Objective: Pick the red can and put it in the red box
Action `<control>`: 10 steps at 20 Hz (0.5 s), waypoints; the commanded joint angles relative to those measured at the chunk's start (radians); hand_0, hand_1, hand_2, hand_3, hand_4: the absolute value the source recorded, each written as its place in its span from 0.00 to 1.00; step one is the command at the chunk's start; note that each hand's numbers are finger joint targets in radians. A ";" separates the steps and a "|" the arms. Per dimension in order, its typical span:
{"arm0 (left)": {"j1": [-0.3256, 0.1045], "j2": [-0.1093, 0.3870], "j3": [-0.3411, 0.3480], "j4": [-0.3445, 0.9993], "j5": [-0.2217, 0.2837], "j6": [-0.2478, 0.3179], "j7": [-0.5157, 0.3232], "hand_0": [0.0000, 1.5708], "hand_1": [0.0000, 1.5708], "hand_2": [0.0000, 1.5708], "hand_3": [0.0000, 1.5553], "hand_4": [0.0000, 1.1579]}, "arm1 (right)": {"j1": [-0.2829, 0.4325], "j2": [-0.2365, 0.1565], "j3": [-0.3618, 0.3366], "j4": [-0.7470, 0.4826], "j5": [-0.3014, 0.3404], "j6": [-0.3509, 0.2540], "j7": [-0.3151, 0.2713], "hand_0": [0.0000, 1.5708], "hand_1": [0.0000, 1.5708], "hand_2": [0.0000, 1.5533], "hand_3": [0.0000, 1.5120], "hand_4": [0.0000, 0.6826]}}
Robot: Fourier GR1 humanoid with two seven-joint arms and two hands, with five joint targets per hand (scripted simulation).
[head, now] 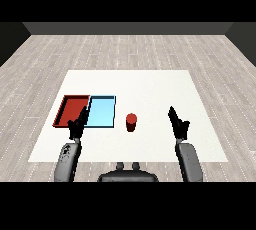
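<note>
A small red can stands upright on the white table, just right of the light blue tray. The red tray lies at the left, side by side with the blue one. My right hand is raised to the right of the can, well apart from it, fingers straight and holding nothing. My left hand hovers over the near edge of the trays, where red meets blue, also with straight fingers and nothing in it.
The table's near edge runs beneath the middle of both forearms. Grey wooden floor surrounds the table on all sides.
</note>
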 commanded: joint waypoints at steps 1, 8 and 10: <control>0.000 -0.011 0.007 -0.007 -0.009 -0.013 -0.011 0.00 0.00 0.00 0.00 0.00 | 0.040 0.016 -0.004 -0.044 0.012 0.012 -0.009 0.00 0.00 0.00 0.00 0.00; -0.057 -0.062 0.009 -0.159 0.051 -0.029 -0.284 0.00 0.00 0.00 0.00 0.00 | 0.121 0.052 0.033 -0.279 -0.055 0.060 -0.214 0.00 0.00 0.00 0.00 0.00; -0.020 -0.055 0.023 -0.162 0.067 -0.053 -0.360 0.00 0.00 0.00 0.00 0.00 | 0.208 0.054 0.048 -0.269 -0.049 0.096 -0.332 0.00 0.00 0.00 0.00 0.00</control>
